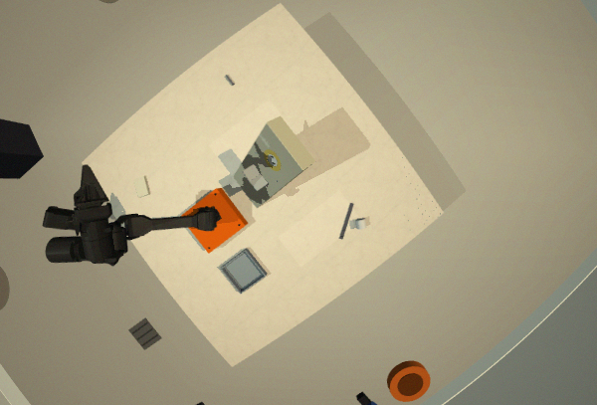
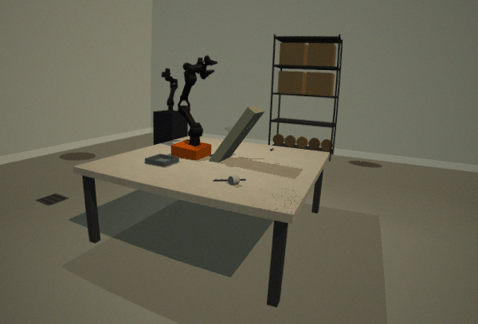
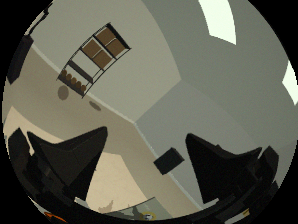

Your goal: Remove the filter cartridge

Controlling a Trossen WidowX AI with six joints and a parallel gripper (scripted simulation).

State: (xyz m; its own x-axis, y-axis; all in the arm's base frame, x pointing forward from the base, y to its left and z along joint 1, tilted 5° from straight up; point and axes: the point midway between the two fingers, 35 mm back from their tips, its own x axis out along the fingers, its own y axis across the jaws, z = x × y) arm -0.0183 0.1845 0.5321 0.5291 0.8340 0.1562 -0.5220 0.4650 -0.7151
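Probably rigid and light, the cartridge (image 1: 272, 159) (image 3: 148, 217) wants gripping at its face slots; the claw (image 2: 215, 68) (image 3: 148, 135) hangs wide open, holding nothing.

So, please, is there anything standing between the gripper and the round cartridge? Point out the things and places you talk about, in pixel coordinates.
Nothing visible stands in the way: only open space shows between the open gripper (image 1: 88, 168) (image 2: 215, 67) (image 3: 147, 133) and the cartridge (image 1: 272, 160) (image 3: 148, 217) in the tilted panel (image 1: 290, 172) (image 2: 238, 134) (image 3: 127, 210).
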